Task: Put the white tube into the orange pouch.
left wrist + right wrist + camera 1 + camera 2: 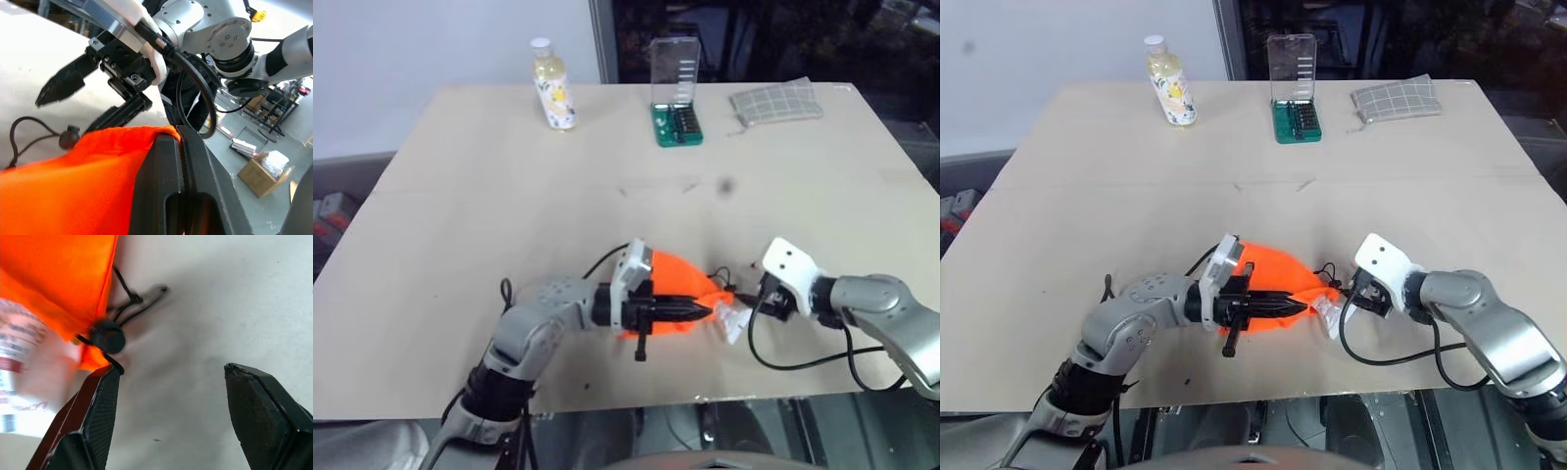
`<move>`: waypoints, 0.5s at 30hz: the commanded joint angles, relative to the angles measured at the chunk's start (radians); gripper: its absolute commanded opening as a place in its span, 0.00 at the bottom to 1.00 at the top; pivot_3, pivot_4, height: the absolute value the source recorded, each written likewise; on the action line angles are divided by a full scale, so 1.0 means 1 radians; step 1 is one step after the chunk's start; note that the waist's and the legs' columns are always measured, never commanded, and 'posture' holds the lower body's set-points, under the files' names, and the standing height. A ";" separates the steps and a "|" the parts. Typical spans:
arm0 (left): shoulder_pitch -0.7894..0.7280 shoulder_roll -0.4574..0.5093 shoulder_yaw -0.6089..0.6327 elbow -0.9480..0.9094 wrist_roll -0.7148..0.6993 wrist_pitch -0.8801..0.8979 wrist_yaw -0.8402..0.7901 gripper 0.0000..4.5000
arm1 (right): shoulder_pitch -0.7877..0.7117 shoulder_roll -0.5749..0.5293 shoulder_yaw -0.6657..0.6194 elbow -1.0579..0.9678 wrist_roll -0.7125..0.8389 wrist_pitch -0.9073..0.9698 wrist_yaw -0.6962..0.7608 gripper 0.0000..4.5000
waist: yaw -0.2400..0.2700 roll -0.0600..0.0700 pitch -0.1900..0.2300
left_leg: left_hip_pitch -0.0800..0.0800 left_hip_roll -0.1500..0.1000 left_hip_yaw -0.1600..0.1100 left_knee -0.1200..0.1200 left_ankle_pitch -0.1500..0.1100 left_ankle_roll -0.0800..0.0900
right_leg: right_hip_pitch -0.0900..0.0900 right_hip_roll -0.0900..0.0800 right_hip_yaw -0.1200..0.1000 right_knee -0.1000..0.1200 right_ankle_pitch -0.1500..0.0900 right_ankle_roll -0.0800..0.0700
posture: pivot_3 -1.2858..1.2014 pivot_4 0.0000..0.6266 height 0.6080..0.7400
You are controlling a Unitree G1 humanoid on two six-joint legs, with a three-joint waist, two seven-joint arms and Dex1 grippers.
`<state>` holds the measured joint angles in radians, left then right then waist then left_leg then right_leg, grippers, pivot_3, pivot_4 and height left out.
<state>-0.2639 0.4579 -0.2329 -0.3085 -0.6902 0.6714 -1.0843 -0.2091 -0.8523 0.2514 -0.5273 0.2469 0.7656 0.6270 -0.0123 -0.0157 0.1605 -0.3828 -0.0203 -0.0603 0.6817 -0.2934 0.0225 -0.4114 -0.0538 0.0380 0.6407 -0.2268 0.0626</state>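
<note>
White tube point(734, 321) half inside orange pouch point(677, 286), left claw point(703, 311) clamping pouch, right claw point(168, 421) spread wide

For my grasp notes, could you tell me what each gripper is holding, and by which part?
The left gripper is shut on the orange pouch, pinching the fabric edge at its mouth. The right gripper is open and holds nothing; the white tube lies beside it.

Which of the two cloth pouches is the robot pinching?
The bright orange fabric pouch near the table's front edge, pinched by the left gripper. The grey-green checked cloth pouch lies untouched at the far edge.
</note>
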 commanded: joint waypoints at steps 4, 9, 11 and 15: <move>-0.008 0.005 0.024 -0.033 -0.011 -0.016 0.007 0.00 | -0.017 0.092 -0.050 0.071 0.010 -0.059 0.007 0.75 | 0.001 -0.001 0.000 | 0.001 0.001 0.000 0.000 0.000 0.000 | 0.001 0.000 0.000 0.000 0.000 0.000 | 0.52 0.24 1.00; -0.002 0.010 0.028 -0.028 -0.011 -0.019 0.011 0.00 | 0.051 0.025 -0.200 0.017 0.199 0.050 0.172 0.75 | 0.011 0.000 0.000 | 0.000 0.000 -0.001 0.000 0.000 0.000 | 0.001 -0.001 0.000 0.000 0.000 0.000 | 0.52 0.24 1.00; 0.001 0.010 0.031 -0.027 -0.014 -0.018 0.013 0.00 | 0.074 -0.046 -0.239 0.016 0.223 0.056 0.233 0.75 | 0.011 0.000 0.000 | -0.001 0.000 -0.001 0.000 0.000 0.001 | 0.001 -0.001 0.000 -0.001 0.000 0.000 | 0.52 0.24 1.00; 0.006 0.007 0.031 -0.015 -0.008 -0.024 0.010 0.00 | 0.059 -0.090 -0.283 0.042 0.257 0.067 0.263 0.75 | 0.004 0.000 0.000 | 0.000 0.000 0.000 0.000 -0.001 0.001 | 0.001 0.000 0.000 -0.001 0.000 0.000 | 0.52 0.24 1.00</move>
<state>-0.2629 0.4678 -0.2067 -0.3062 -0.6901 0.6656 -1.0663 -0.1331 -0.9400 0.0028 -0.4720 0.4798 0.8278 0.8767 -0.0082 -0.0154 0.1607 -0.3822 -0.0195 -0.0604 0.6819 -0.2939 0.0234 -0.4102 -0.0537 0.0377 0.6400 -0.2268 0.0625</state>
